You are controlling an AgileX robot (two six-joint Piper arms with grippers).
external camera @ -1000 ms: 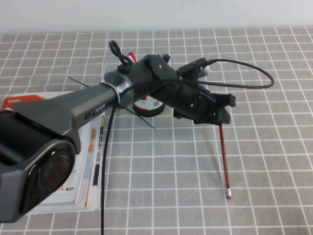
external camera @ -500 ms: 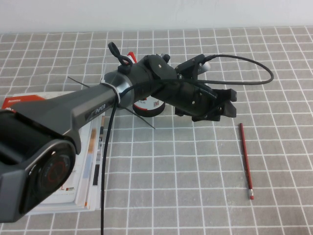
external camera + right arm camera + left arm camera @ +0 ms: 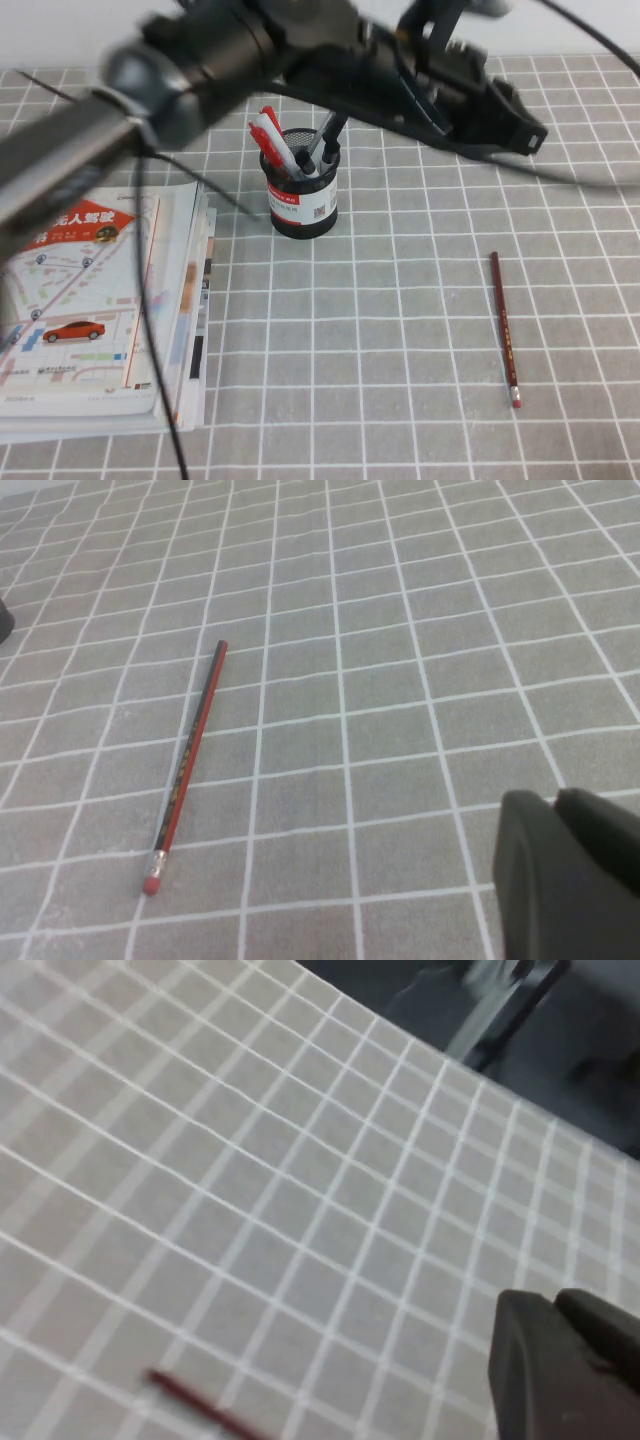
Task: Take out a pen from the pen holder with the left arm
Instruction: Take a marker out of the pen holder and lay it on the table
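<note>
A dark red pencil (image 3: pixel 504 325) with a red eraser end lies flat on the checked cloth at the right, held by nothing. The black mesh pen holder (image 3: pixel 301 185) stands upright at the centre back with red, white and dark pens in it. My left gripper (image 3: pixel 522 137) hangs high above the table, right of the holder and beyond the pencil, its fingers (image 3: pixel 560 1365) shut on nothing. The left wrist view catches one end of the pencil (image 3: pixel 200 1412) below. My right gripper (image 3: pixel 565 865) is shut and empty, low over the cloth, with the pencil (image 3: pixel 188 755) lying some squares away.
A stack of magazines (image 3: pixel 90 300) with a red car on the cover lies at the front left. The left arm's black cable (image 3: pixel 160 330) hangs across the stack. The grey checked cloth (image 3: pixel 380 380) covers the table.
The left arm has risen and swung back, uncovering the pen holder and the magazines. Its jaws, open half a second ago after dropping the pencil, have shut. The pencil has stayed put since then.
</note>
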